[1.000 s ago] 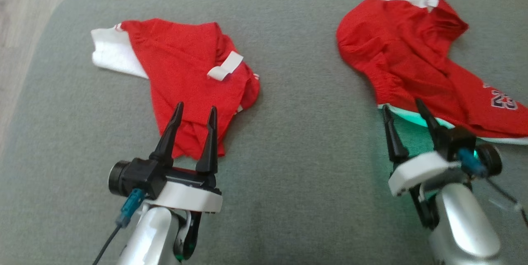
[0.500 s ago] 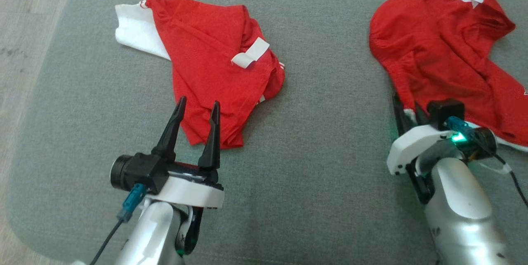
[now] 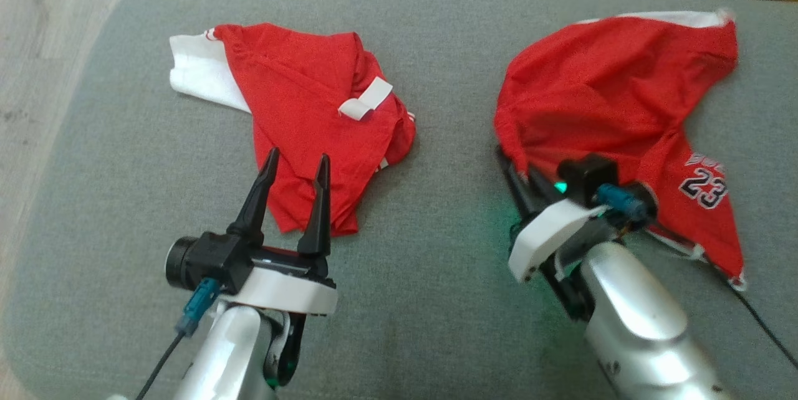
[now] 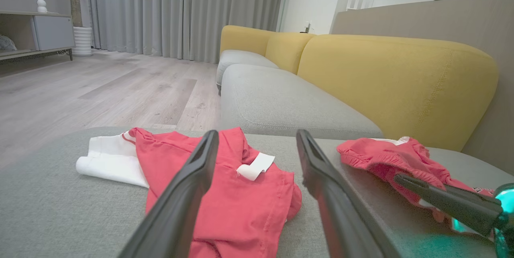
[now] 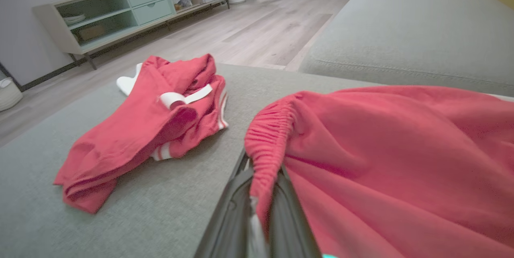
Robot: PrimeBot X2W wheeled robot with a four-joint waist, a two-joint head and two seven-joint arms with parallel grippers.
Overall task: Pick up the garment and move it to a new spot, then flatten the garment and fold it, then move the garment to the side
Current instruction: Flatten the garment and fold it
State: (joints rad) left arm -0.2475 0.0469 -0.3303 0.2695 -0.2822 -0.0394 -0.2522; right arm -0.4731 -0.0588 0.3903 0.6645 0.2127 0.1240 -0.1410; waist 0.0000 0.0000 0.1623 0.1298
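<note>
Red mesh shorts numbered 23 point(image 3: 611, 95), at right on the grey fabric seat point(image 3: 436, 250): right gripper point(image 3: 519, 171) has just clamped their elastic waistband point(image 5: 267, 145), drawing the cloth leftward. Pick-up judged begun. Left gripper point(image 3: 298, 160) open, above the near edge of the crumpled red-and-white garment point(image 3: 312, 107).

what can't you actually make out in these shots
Head view: tips of the right tool, buried under the waistband of the numbered shorts.
Head view: lettering above the 23, lost in a fold.
Left wrist view: near edge of the other red garment, behind the left tool and past the bottom edge.
</note>
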